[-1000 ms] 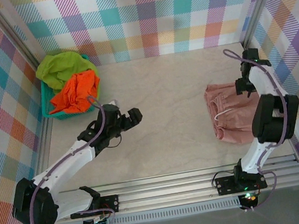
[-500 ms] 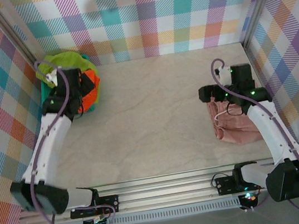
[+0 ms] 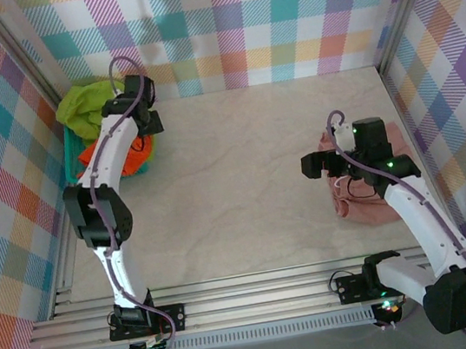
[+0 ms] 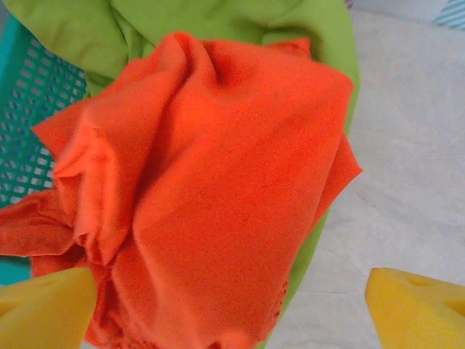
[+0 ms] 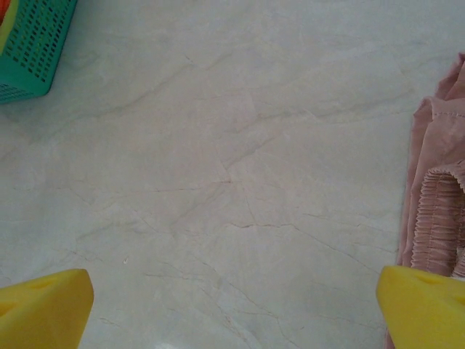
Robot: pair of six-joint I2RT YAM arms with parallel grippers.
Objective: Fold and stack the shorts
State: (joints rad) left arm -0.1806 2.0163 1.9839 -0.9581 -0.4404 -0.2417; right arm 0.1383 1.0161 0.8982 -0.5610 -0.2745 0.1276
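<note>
Left gripper [image 4: 232, 313]: jaws spread wide, nothing clamped, poised just above orange shorts [image 4: 218, 182]. Orange lies crumpled on top of green shorts [image 4: 65, 29], both in basket [image 4: 25, 123] at far left corner of table [image 3: 239, 156]. Right gripper [image 5: 232, 305]: jaws wide, released, over bare table just left of pink shorts [image 5: 436, 196], which lie near the right wall

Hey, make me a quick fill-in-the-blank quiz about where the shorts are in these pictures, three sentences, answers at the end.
The basket holds ___ pairs of shorts. It stands at the far ___ corner of the table. The orange shorts lie on the green shorts; the pink shorts lie on the table's ___ side.
Missing words: two, left, right.
</note>
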